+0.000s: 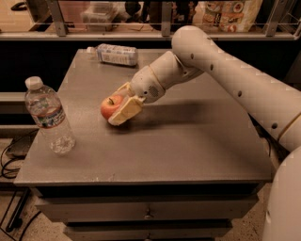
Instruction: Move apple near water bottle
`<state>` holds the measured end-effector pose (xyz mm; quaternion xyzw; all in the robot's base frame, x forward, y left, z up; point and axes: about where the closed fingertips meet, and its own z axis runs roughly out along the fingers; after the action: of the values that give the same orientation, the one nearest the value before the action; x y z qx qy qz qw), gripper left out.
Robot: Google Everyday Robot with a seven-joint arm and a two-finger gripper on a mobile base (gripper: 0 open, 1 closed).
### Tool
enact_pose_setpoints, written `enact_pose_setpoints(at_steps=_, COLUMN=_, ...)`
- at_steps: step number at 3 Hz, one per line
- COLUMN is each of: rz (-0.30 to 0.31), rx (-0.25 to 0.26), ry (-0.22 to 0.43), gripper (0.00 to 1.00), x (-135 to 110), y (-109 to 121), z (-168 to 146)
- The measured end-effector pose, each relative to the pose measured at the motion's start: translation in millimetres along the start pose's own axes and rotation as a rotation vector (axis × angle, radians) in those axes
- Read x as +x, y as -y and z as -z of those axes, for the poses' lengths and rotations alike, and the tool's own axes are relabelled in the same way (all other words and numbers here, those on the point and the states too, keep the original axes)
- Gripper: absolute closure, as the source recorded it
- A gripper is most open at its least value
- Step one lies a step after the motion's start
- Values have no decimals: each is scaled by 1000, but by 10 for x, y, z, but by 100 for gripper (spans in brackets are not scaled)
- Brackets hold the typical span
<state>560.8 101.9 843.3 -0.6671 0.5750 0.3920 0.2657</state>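
- Apple was in the opening claw, one finger on each side, low over the surface; touching or not, I could not tell.
- Water bottle stood upright near a side edge, apart from the apple, w/ bare gap between.
- Progress, as I judged: pick-up done, apple brought closer & lowered; left was to finish letting go.
- Other bottle lay at the back, not involved.

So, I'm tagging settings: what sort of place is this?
Likely an office or lab break area: grey drawer table, snack packets shelved behind. The gripper, over the table, is letting go of a round red apple.
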Motion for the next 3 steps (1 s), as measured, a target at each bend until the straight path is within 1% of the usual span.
enact_pose_setpoints(at_steps=1, rz=0, rx=0, ry=0, gripper=6, x=0, y=0, z=0)
enact_pose_setpoints(at_steps=2, rz=-15, rx=-30, ry=58, gripper=0, x=-63, y=-160, z=-98)
enact_pose_setpoints(at_steps=3, rz=-14, rx=-61, ry=108, gripper=0, x=-179, y=-338, z=-181)
